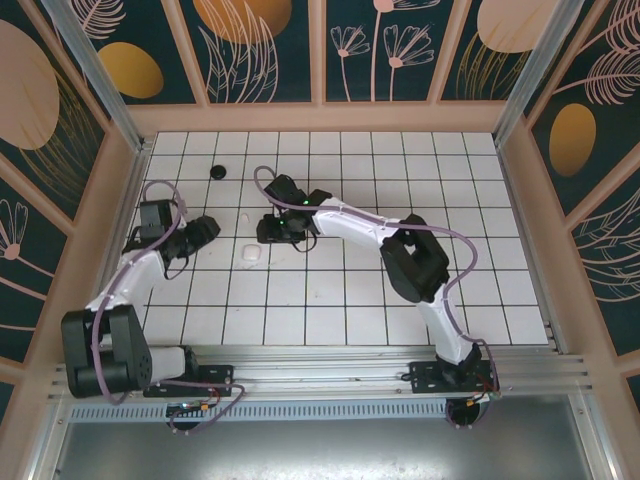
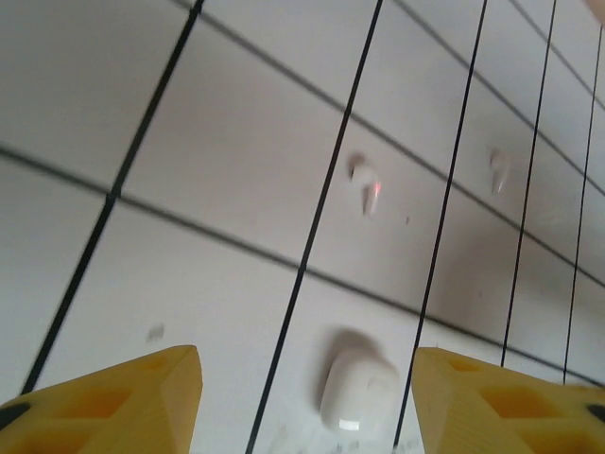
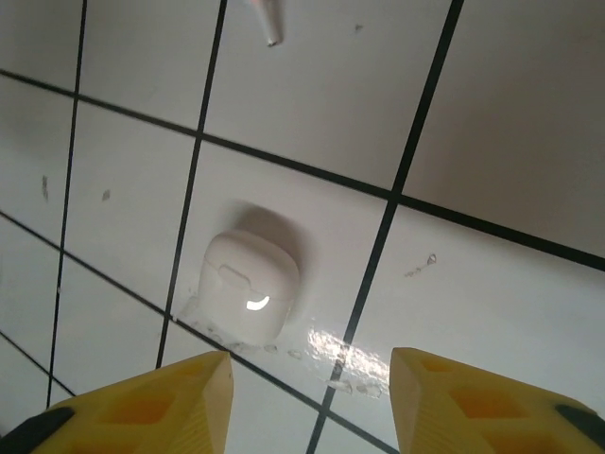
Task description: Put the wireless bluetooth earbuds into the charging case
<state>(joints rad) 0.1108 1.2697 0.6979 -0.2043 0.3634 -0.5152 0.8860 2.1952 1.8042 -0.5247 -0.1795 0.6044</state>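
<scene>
The charging case (image 1: 251,256) is a small white, rounded box lying shut on the white tiled table. In the left wrist view the case (image 2: 354,392) lies between the yellow fingers (image 2: 142,397) of my left gripper (image 2: 307,407), which is open and apart from it. Beyond it lie two small white earbuds with short stems, one (image 2: 367,184) with a red glint, the other (image 2: 499,170) farther right. My right gripper (image 3: 310,397) is open and holds nothing. Its view has the case (image 3: 248,284) ahead and to the left, and one earbud stem (image 3: 267,24) at the top edge.
A black round puck (image 1: 217,172) sits on the tiles at the back left. Wet smears (image 3: 378,355) glisten on the tile next to the case. My left gripper (image 1: 208,230) and right gripper (image 1: 264,234) flank the case from either side. Wooden walls (image 1: 320,115) enclose the table.
</scene>
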